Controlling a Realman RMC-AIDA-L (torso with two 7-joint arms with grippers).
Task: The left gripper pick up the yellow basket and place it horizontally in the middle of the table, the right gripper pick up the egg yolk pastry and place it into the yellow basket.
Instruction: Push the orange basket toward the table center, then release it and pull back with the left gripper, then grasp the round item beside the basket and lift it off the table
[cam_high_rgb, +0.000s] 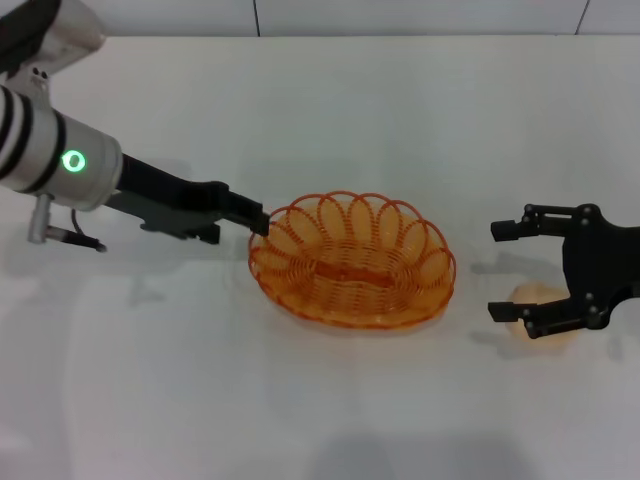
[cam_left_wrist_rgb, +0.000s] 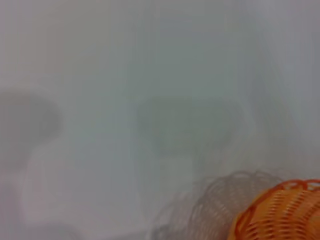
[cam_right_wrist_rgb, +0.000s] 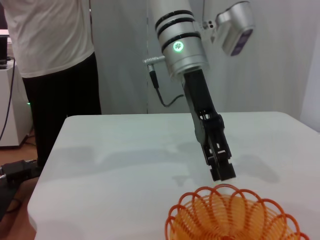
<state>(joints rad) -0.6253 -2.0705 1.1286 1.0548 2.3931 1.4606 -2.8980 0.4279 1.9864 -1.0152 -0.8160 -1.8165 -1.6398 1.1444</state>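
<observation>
The orange basket lies flat and lengthwise across the middle of the white table. It also shows in the left wrist view and the right wrist view. My left gripper is at the basket's left rim, its tip on the wire loops, and is opening to let go of the rim; the right wrist view shows it too. My right gripper is open to the right of the basket. The egg yolk pastry lies on the table by its nearer finger, partly hidden by it.
A person in a white shirt and dark trousers stands beyond the table's far-left side. The table's edge and corner lie on that side, with cables and a device on the floor beyond.
</observation>
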